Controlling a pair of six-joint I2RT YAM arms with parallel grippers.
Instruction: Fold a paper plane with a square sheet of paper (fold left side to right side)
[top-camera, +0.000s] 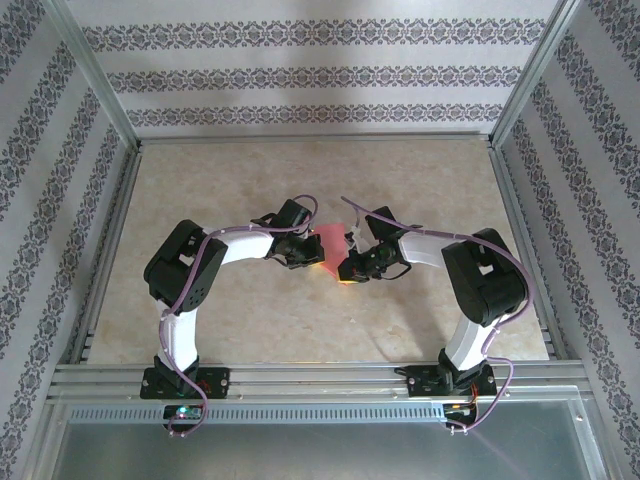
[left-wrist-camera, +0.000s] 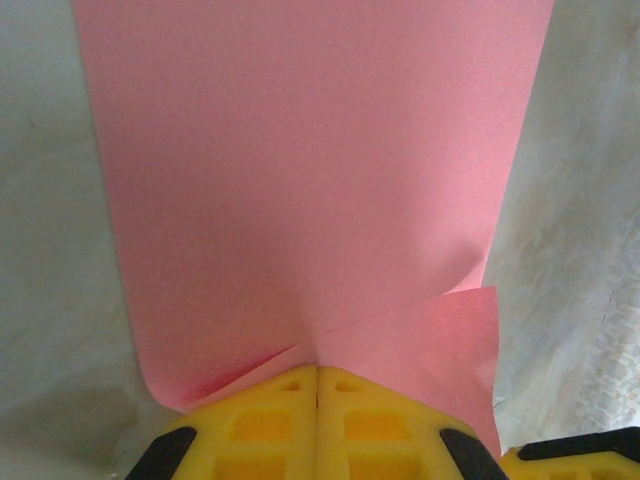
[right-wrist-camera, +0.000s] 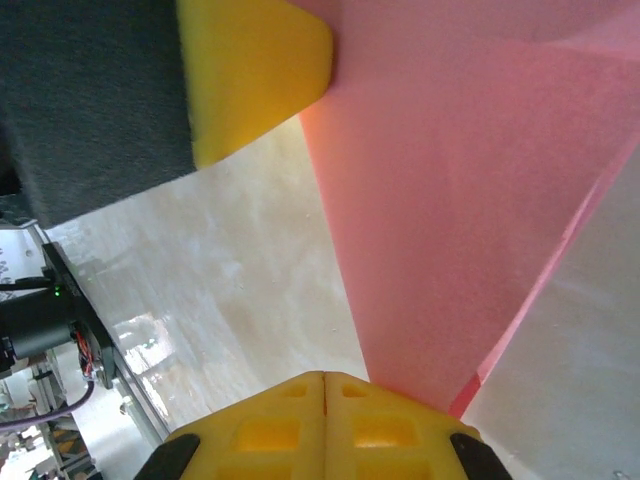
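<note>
Beige, marbled table (top-camera: 300, 330) fills the middle of the overhead view, ringed by an aluminium frame (top-camera: 320, 385) and walls of grey-patterned striped wallpaper (top-camera: 320, 75). Two white-and-black robot arms rise from the near rail, the left arm (top-camera: 185, 270) and the right arm (top-camera: 485, 280), each draped with a lilac cable. Both bend inward, so their tips nearly meet at the table's centre.

Between those tips is the square sheet of paper (top-camera: 333, 245), plain salmon pink with no printing, small from above and partly hidden by the two wrists.

From the left wrist camera the paper (left-wrist-camera: 310, 170) stretches away from the lens across most of the picture, with pale table on either side. Its near edge curls upward, and one near corner on the right is turned over onto the sheet. The left gripper (left-wrist-camera: 317, 372) is clenched, its yellow fingers (left-wrist-camera: 270, 410) pressed together with no gap, and creases in the paper fan out from the seam where it is pinched.

From the right wrist camera the paper (right-wrist-camera: 450, 220) runs as a tall pink band with a second layer showing along its right edge. The right gripper (right-wrist-camera: 323, 380) is also clenched tight. The paper's lower end touches one fingertip, though whether it is nipped is unclear. One yellow finger of the left gripper (right-wrist-camera: 250, 70) touches the sheet's left edge.
</note>
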